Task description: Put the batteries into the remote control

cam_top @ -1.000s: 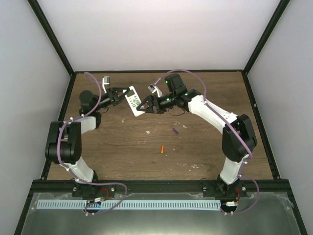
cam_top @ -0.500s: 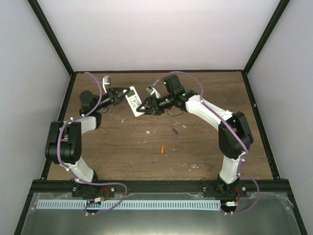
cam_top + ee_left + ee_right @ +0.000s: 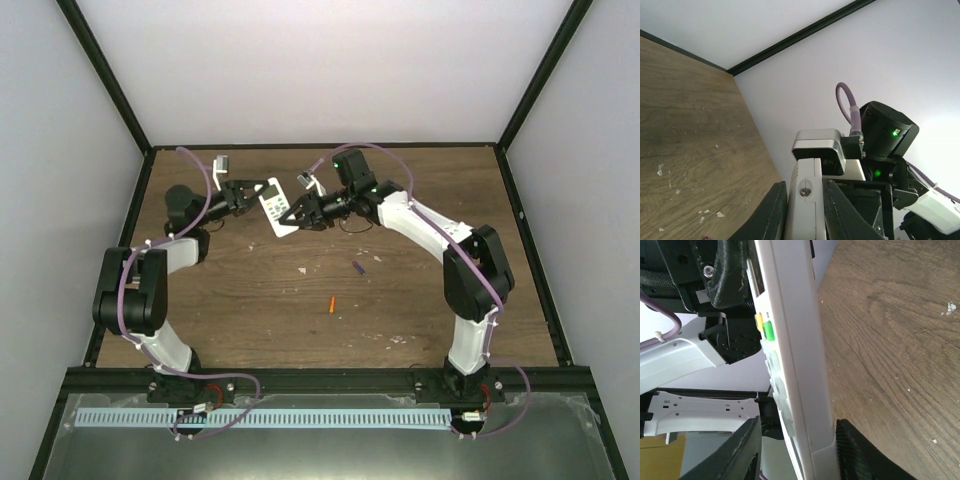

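Clamping the remote control [image 3: 272, 206] at its screen end, the left gripper [image 3: 254, 193] has its fingers [image 3: 771, 216] pressed on both flat sides of the white bar, which shows edge-on in the left wrist view. The right gripper [image 3: 290, 216] brackets the opposite end with its jaws only narrowly parted. In the right wrist view one finger [image 3: 852, 450] lies against the remote's plain back, while the other [image 3: 742, 450] stands a little apart from the button face, with a grey gap between them. A yellow button [image 3: 759, 320] and a green button [image 3: 768, 331] sit side by side on that face.

From above, the remote hangs slanted between the two grippers over the far part of the wooden table [image 3: 240, 300]. The purple battery [image 3: 357, 267] lies on the wood nearer the arm bases and well apart from the remote. The orange battery [image 3: 331, 305] lies nearer still, close to the table's middle. Pale wood chips [image 3: 303, 270] are scattered around them.
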Available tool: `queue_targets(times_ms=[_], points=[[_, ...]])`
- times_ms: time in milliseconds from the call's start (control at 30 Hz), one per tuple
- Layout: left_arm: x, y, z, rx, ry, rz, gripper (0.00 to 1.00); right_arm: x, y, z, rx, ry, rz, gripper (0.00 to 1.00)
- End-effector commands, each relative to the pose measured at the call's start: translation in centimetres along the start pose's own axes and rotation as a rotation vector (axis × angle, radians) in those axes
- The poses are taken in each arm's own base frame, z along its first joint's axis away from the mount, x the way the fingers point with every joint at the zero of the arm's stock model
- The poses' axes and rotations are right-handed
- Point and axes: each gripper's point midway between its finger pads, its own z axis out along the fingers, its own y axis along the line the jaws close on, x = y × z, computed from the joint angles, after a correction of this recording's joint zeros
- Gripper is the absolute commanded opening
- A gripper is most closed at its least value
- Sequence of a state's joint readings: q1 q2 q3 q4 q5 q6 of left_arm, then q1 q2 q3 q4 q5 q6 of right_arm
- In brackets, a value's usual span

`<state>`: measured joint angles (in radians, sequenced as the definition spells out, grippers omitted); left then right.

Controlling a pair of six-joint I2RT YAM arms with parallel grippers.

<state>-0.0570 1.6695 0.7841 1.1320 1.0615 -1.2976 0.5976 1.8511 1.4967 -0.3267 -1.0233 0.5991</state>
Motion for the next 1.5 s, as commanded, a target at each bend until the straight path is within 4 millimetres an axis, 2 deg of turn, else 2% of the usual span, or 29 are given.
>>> queue_targets(times_ms=[0,567,667,800,933,1067,1167,1300,1467], points=[[0.0,-1.1,0.4,0.027,0.012,0.07,0.0,-1.3,1.7,-0.2,-0.045,-0.008,-0.06,0.36],[0.2,-1.1,0.7,0.063,0.009,0.037,0.01,-1.8,2.2,-0.4,-0.043,-0.026,-0.196,0.13],[0.3,-1.2,0.9,0.07,0.015,0.041,0.09,-2.0,2.3,-0.4,-0.042,-0.033,-0.218,0.08],[0.3,-1.4,0.9,0.077,0.018,0.045,0.24,-2.4,2.3,-0.6,-0.012,-0.057,-0.242,0.04],[0.0,-1.2,0.6,0.068,-0.003,0.03,0.37,-2.8,1.5,-1.1,0.07,-0.085,-0.253,0.01],[-1.6,-0.9,-0.7,0.058,-0.092,-0.006,0.52,-3.3,0.5,-2.1,0.201,-0.123,-0.274,0.01],[-3.4,-0.9,-2.4,0.045,-0.183,-0.027,0.59,-3.6,-1.0,-3.2,0.331,-0.153,-0.282,0.01],[-5.2,-0.1,-3.9,-0.03,-0.275,-0.072,0.62,-3.8,-4.5,-5.4,0.576,-0.177,-0.287,0.01],[-5.5,3.2,-4.4,-0.309,-0.278,-0.202,0.63,-3.4,-8.6,-7.9,0.895,-0.151,-0.328,0.01]])
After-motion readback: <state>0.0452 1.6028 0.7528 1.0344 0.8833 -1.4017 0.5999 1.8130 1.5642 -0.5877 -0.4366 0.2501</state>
